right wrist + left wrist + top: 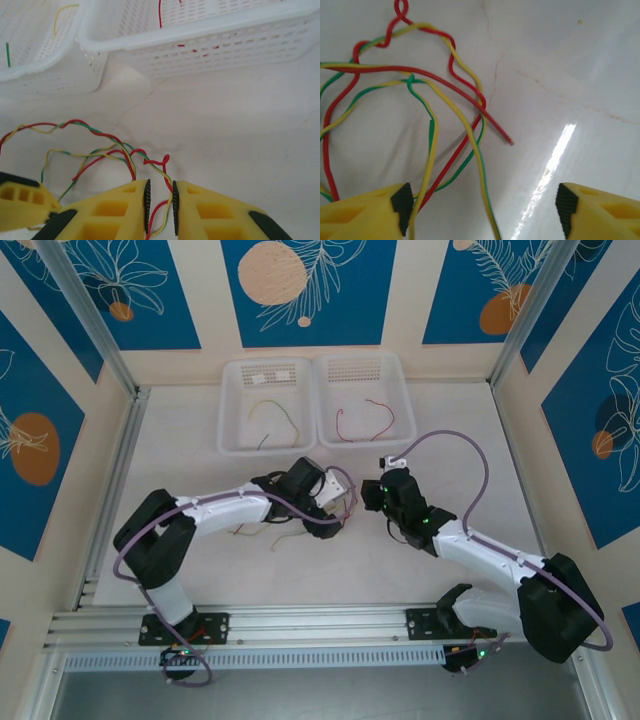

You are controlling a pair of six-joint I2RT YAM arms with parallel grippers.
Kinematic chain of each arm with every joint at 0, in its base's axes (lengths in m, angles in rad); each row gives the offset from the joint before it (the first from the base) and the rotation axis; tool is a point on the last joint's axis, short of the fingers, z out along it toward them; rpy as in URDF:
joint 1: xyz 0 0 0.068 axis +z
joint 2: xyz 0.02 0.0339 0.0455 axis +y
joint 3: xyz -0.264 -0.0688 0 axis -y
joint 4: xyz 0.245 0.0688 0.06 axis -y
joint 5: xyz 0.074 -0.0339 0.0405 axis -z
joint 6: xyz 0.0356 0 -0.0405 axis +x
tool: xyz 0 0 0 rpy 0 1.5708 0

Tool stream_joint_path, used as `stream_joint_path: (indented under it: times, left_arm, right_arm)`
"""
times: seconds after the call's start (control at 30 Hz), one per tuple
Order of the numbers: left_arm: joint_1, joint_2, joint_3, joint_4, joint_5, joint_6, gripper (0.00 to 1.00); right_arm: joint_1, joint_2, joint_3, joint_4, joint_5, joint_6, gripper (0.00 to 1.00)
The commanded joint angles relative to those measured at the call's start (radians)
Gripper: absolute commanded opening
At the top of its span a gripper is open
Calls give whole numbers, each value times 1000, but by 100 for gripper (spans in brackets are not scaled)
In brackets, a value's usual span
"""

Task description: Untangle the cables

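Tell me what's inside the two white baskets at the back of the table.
The left basket holds one curled yellow-green wire, the right basket one curled red wire. From above nothing covers them; from the right wrist the basket walls hide most of each.

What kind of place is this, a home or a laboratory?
Probably a laboratory test cell: the left arm and right arm are bolted to a metal rail, aluminium posts frame the table, and printed blue panels form the walls.
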Motion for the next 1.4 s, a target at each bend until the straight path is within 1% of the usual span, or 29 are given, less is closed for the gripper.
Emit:
stream_joint_path:
  times: [0.0,0.03,0.07,0.1,0.13,0.17,0.23,0.3,0.37,0.47,0.53,0.6,0.7,0.87,0.93,0.97,1.0,1.07,1.13,1.17,1.27,1.33,1.37]
  left_arm:
    - [-5,7,13,7,-56,18,64]
    - [-5,2,12,13,-61,23,55]
    - [-5,-6,10,14,-72,21,51]
    - [-5,-12,11,15,-77,25,39]
    - [-5,-17,14,11,-79,31,30]
    - [-5,-22,16,7,-79,34,27]
    - [-6,-36,21,-4,-84,39,25]
    - [-5,-55,25,-12,-80,40,18]
    - [-5,-81,22,-14,-66,47,17]
    - [-5,-126,25,-20,-58,52,11]
    - [-5,-166,24,-22,-73,52,5]
    - [-6,-208,12,-18,-77,60,1]
    - [-5,-267,-14,-16,-106,82,0]
    - [12,-329,-85,-4,-253,98,0]
    - [23,-350,-118,11,-330,94,0]
    - [27,-357,-132,19,-357,93,0]
    - [32,-365,-144,23,-384,87,0]
    - [40,-376,-159,25,-428,72,0]
    - [47,-380,-178,37,-496,51,0]
    - [51,-378,-183,38,-527,40,0]
    - [75,-378,-201,38,-597,8,0]
    - [89,-378,-216,44,-637,-11,0]
    - [93,-379,-220,46,-640,-15,0]
  right_arm:
    - [-5,-40,-26,25,46,27,22]
    - [-6,-48,-30,25,48,30,22]
    - [-6,-55,-35,23,52,34,22]
    - [-7,-61,-42,25,52,37,22]
    - [-8,-66,-47,30,52,38,22]
    - [-10,-68,-49,33,50,37,22]
    - [-13,-75,-43,21,52,33,22]
    - [-14,-83,-41,8,59,35,23]
    - [-15,-89,-45,14,58,24,23]
    - [-17,-92,-38,-1,67,22,24]
    - [-21,-89,-37,1,55,24,24]
    - [-23,-86,-39,9,44,23,24]
    - [-22,-86,-42,16,48,30,25]
    - [-23,-42,-15,25,-14,-10,25]
    - [-25,0,10,8,-27,5,25]
    - [-33,21,21,-2,-39,15,27]
    - [-47,50,35,-11,-72,26,35]
    - [-79,114,69,-35,-143,47,37]
    - [-97,175,94,-34,-210,48,40]
    - [-101,203,107,-41,-238,39,42]
    - [-128,284,157,-87,-304,37,53]
    - [-155,337,192,-118,-353,41,55]
    - [-163,350,197,-116,-379,33,55]
